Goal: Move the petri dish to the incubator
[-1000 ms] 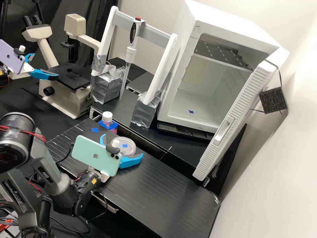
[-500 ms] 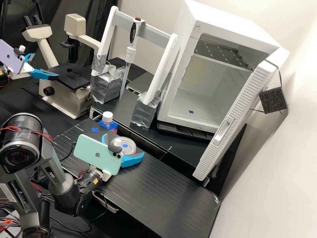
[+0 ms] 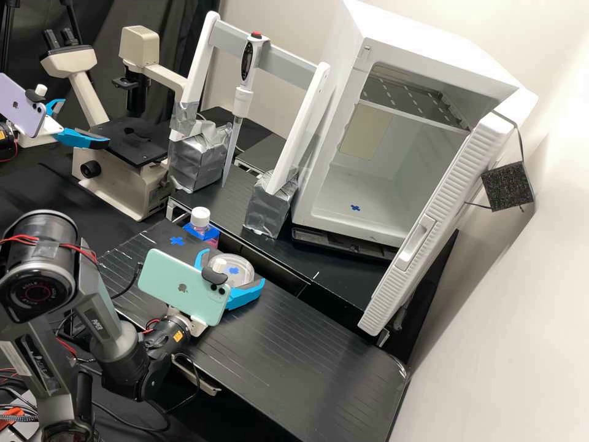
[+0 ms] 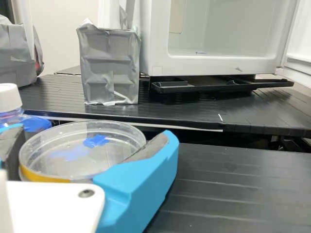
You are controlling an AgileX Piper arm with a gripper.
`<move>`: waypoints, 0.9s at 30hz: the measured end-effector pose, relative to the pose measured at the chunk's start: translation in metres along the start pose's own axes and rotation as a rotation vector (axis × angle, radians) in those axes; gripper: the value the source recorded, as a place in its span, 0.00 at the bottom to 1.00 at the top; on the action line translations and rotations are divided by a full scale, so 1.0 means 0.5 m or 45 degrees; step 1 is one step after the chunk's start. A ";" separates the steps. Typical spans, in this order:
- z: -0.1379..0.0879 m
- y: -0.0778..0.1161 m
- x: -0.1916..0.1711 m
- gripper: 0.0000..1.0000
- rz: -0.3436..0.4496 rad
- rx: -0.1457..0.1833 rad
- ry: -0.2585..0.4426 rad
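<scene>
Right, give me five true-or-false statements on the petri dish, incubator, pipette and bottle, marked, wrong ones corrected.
1. The petri dish is between the fingers of the gripper. True.
2. The door of the incubator is shut. False: it stands open.
3. A blue cross marks the incubator's floor. True.
4. The pipette lies flat on the bench. False: it is held close to upright at the rack.
5. The bottle near the dish has a white cap. True.
</scene>
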State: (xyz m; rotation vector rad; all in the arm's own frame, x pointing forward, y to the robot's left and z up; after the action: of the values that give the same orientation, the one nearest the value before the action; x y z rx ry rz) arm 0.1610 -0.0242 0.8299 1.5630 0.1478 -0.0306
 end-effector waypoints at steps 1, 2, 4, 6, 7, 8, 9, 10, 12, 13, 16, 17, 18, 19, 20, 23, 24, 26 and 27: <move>0.000 0.000 0.000 0.00 0.001 0.000 0.000; 0.000 0.000 0.000 0.00 0.002 0.001 0.000; 0.000 0.000 0.000 0.00 0.004 0.002 -0.001; 0.000 0.001 0.000 0.00 0.005 0.002 -0.002; 0.000 0.001 0.000 0.00 0.005 0.002 -0.002; 0.000 0.001 0.000 0.00 0.005 0.002 -0.002; 0.000 0.001 0.000 0.00 0.005 0.002 -0.002; 0.000 0.000 0.001 0.00 0.003 0.002 0.000; 0.000 0.000 0.001 0.00 0.004 0.002 0.000; 0.000 0.000 0.001 0.00 0.004 0.002 0.000; 0.000 0.000 0.001 0.00 0.004 0.008 0.000; 0.000 0.000 0.001 0.00 0.004 0.014 0.000; 0.000 0.002 0.000 0.00 0.010 0.019 -0.003; 0.000 0.003 -0.002 0.00 0.012 0.023 -0.003; 0.000 0.004 -0.003 0.00 0.013 0.034 -0.006; -0.001 0.013 -0.012 0.00 0.039 0.064 -0.013; -0.003 0.018 -0.018 0.00 0.054 0.076 -0.015; -0.004 0.026 -0.027 0.00 0.082 0.100 -0.043; -0.005 0.031 -0.032 0.00 0.102 0.115 -0.062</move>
State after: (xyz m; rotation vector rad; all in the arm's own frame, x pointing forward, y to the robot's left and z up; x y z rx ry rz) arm 0.1469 -0.0229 0.8469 1.6555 0.0455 -0.0127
